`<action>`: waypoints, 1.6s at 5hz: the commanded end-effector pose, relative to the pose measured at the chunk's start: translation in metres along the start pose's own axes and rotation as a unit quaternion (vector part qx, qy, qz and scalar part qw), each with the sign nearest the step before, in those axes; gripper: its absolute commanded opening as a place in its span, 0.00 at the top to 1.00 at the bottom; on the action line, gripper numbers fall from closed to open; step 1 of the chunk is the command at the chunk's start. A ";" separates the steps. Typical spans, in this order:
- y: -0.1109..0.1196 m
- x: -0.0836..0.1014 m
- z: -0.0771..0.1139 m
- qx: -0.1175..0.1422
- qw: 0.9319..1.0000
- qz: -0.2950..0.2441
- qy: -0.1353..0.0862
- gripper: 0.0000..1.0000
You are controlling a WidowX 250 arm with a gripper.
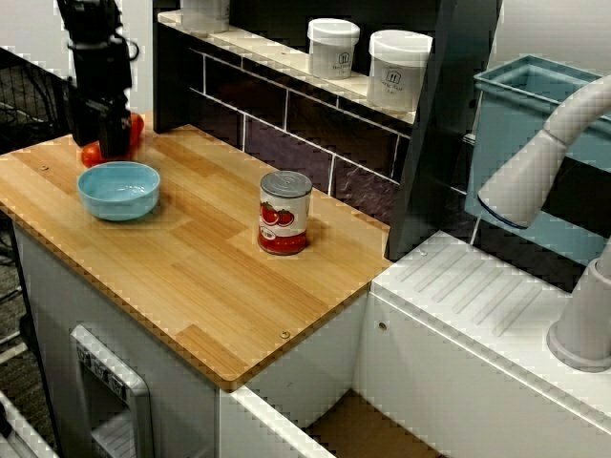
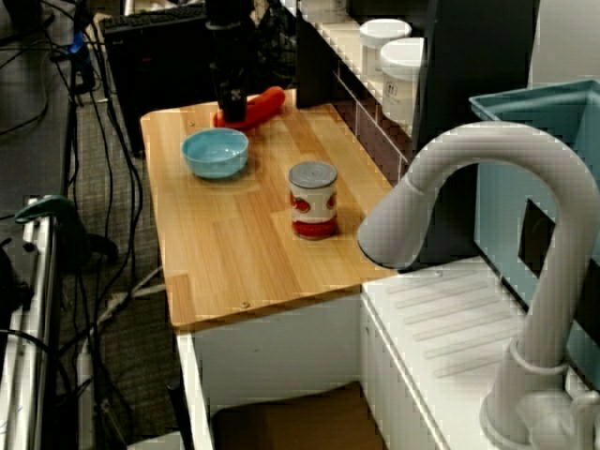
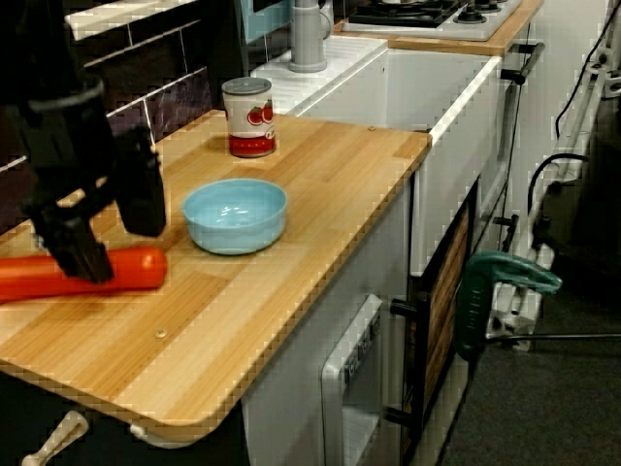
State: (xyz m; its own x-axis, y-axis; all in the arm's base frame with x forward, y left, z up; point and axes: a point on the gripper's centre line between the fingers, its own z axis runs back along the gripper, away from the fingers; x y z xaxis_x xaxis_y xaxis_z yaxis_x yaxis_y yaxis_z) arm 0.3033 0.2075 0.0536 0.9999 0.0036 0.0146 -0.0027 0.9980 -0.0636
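My black gripper (image 1: 114, 135) (image 2: 232, 103) (image 3: 114, 231) is down at the far left end of the wooden counter (image 1: 200, 277). It stands open astride a long red-orange object (image 1: 92, 154) (image 2: 267, 101) (image 3: 138, 270) lying flat on the wood. In the view from the counter's end, one finger (image 3: 82, 254) is in front of the object and the other (image 3: 144, 199) is behind it. I cannot tell whether the pads touch it. A light blue empty bowl (image 1: 118, 189) (image 2: 216, 153) (image 3: 236, 216) sits just beside the gripper. A tomato can (image 1: 284, 212) (image 2: 313, 199) (image 3: 248, 118) stands upright farther along.
Two white jars (image 1: 333, 48) (image 1: 398, 69) stand on the tiled ledge behind the counter. A dark upright panel (image 1: 430, 124) ends the counter, with a white drainer (image 1: 477, 296), grey faucet (image 1: 539, 167) and blue bin (image 1: 525, 114) beyond. A green clamp (image 3: 500, 282) hangs by the cabinet.
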 end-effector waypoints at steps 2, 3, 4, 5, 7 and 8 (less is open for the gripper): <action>-0.024 -0.022 0.051 0.015 0.997 -0.036 -0.070 0.00; -0.039 -0.031 0.055 0.013 0.996 -0.046 -0.078 0.00; -0.045 -0.040 0.055 0.018 0.995 -0.051 -0.088 0.00; -0.048 -0.043 0.045 0.022 0.995 -0.042 -0.084 0.00; -0.048 -0.047 0.019 0.034 0.996 0.020 -0.080 0.00; -0.052 -0.052 0.012 0.032 0.996 0.033 -0.070 0.00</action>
State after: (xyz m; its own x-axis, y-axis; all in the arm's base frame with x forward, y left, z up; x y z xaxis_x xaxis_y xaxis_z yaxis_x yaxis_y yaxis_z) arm 0.2510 0.1534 0.0610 0.9888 0.0717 0.1311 -0.0700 0.9974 -0.0176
